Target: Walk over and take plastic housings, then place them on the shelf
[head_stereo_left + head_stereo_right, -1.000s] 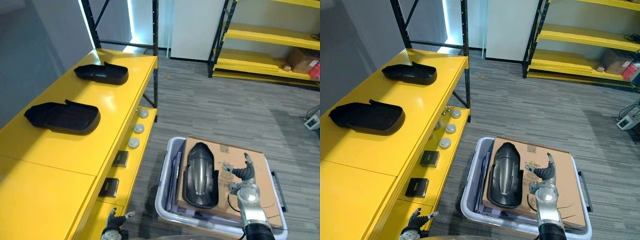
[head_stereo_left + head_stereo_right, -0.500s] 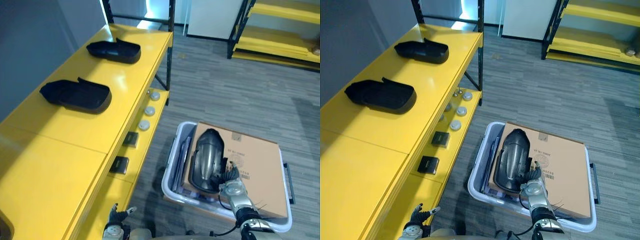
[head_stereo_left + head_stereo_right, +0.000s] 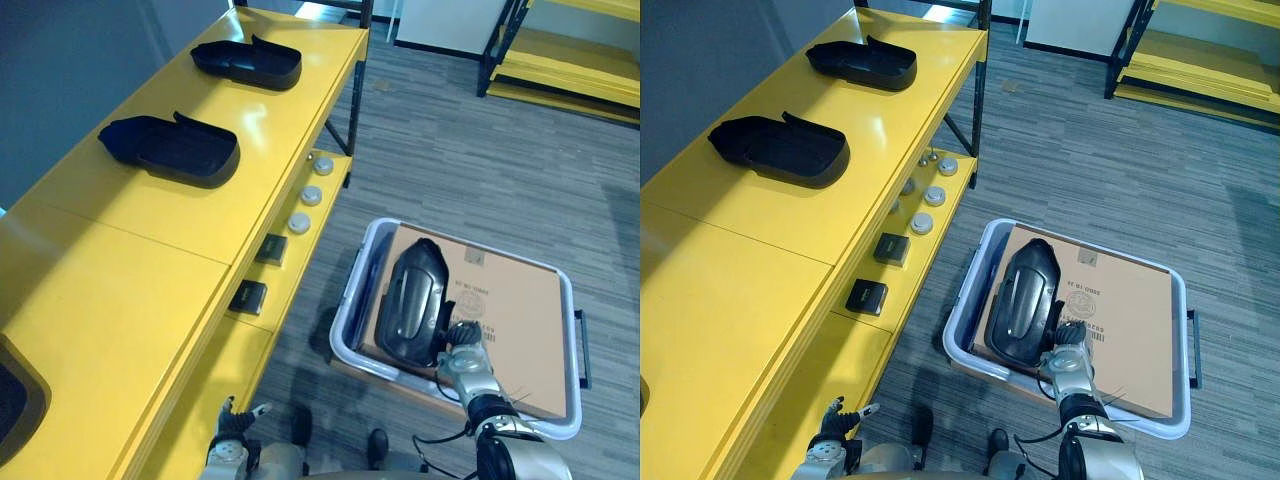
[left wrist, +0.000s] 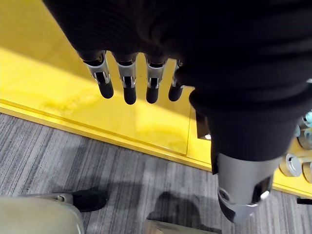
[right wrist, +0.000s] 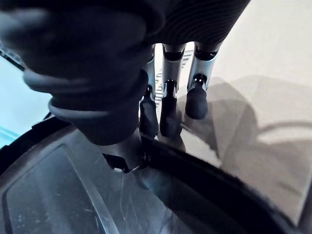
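The right robot hand (image 3: 462, 352) has dropped from above the flat cardboard (image 3: 515, 320) onto the near rim of the housing (image 3: 412, 305), a glossy black domed plastic shell. Its thumb rests on the shell and its fingers (image 5: 196, 100) are already mostly curled past the rim, not yet gripping, so pickup seems about to begin. The smooth yellow shelf (image 3: 150, 250) lies well to its left, and the left robot hand (image 4: 129, 83) hangs open.

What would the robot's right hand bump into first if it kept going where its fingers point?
Probably the box, right beside the rim of the housing. The right hand aims its fingers down at it, though how near they are is unclear.
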{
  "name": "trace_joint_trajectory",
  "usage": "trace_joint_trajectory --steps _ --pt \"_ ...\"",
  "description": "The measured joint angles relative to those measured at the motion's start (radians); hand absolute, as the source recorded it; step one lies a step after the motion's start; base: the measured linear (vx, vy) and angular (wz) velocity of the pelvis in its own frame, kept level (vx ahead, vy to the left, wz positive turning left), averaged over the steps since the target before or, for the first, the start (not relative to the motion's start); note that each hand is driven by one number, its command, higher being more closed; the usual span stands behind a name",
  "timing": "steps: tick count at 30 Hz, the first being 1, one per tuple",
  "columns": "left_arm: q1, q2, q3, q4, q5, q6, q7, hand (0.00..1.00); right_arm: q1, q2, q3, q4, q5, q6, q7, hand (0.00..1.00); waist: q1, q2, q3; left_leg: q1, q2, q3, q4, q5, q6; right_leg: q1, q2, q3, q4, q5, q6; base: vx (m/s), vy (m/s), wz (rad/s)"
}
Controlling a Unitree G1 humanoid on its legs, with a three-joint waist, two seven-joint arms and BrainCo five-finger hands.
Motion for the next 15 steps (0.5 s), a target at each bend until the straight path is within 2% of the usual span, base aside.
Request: trace_joint_trajectory --steps 4,8,11,15 --pt "0.0 0.0 0.0 -0.003 0.0 0.0 -0.002 0.0 0.023 0.005 -0.021 -0.089 -0.001 0.015 0.001 1.0 0.002 0.0 0.0 0.012 0.0 0.0 0.0 -0.009 0.0 0.014 0.0 0.001 -0.006 0.0 0.0 0.05 -0.006 0.01" --pt "0.014 -0.001 0.0 -0.028 0.0 0.005 -0.003 0.0 0.112 0.01 -0.041 -0.354 -0.006 0.035 -0.011 1.0 0.002 0.0 0.0 0.012 -0.002 0.005 0.022 -0.029 0.004 0.019 -0.002 0.015 -0.003 0.0 0.0 0.0 0.007 -0.04" --pt "0.039 -0.001 -0.001 -0.075 0.0 0.005 -0.003 0.0 0.165 0.02 -0.065 -0.518 -0.012 0.032 -0.049 1.0 -0.002 0.001 -0.001 0.012 -0.005 0.01 0.055 -0.05 0.005 0.031 -0.004 0.024 -0.003 0.0 0.0 -0.02 0.021 -0.09" --pt "0.065 -0.003 -0.015 -0.137 0.0 0.005 -0.003 0.0 0.206 0.025 -0.078 -0.669 -0.046 0.027 -0.091 1.0 -0.017 0.002 -0.001 0.011 -0.007 0.019 0.065 -0.052 0.006 0.03 -0.006 0.034 -0.005 0.0 0.001 -0.04 0.003 -0.08"
